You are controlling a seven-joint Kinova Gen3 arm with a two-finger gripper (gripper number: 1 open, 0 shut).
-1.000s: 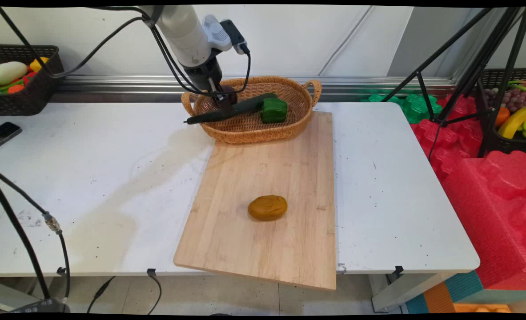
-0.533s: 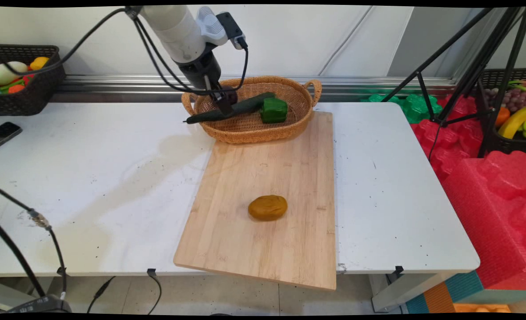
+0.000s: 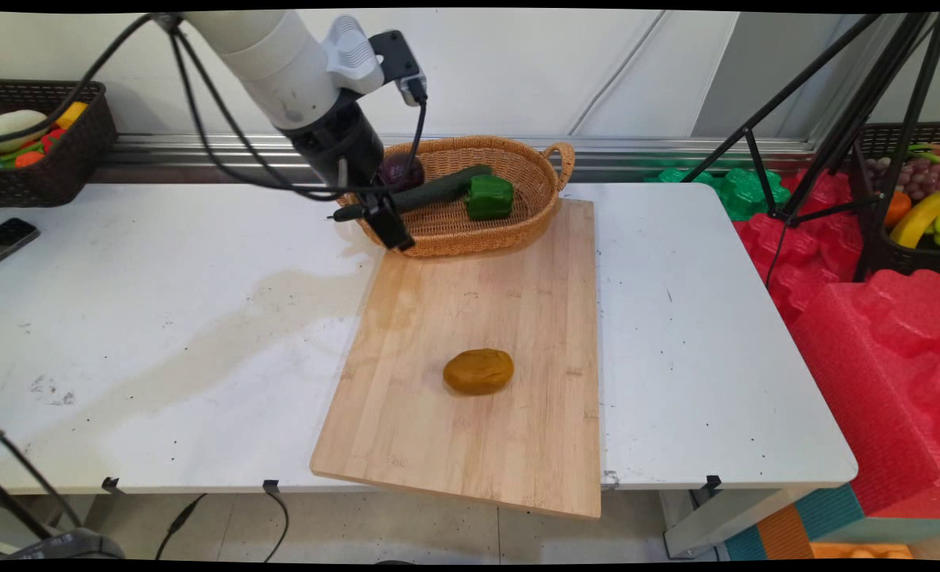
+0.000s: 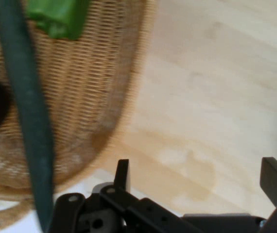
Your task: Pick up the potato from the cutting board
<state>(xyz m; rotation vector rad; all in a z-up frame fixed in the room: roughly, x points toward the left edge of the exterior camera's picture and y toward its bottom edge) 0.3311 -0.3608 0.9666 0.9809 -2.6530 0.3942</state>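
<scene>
I see the black two-finger gripper (image 4: 197, 177) with its fingers (image 4: 122, 174) spread wide, holding nothing and touching nothing. It hangs over the near left rim of the oval woven wicker basket (image 3: 517, 226), above the far corner of the pale wooden cutting board (image 3: 485, 318) on the white table (image 3: 160, 318). In the basket lie a long dark green cucumber (image 3: 430, 191), a green bell pepper (image 3: 489, 197) and a dark purple round vegetable (image 3: 400, 170). A brown potato-like lump (image 3: 478, 371) sits mid-board, well apart from the gripper.

text: none legible | labels: none | brands: none | numbers: none | signs: none | checked: main view and hand view
</scene>
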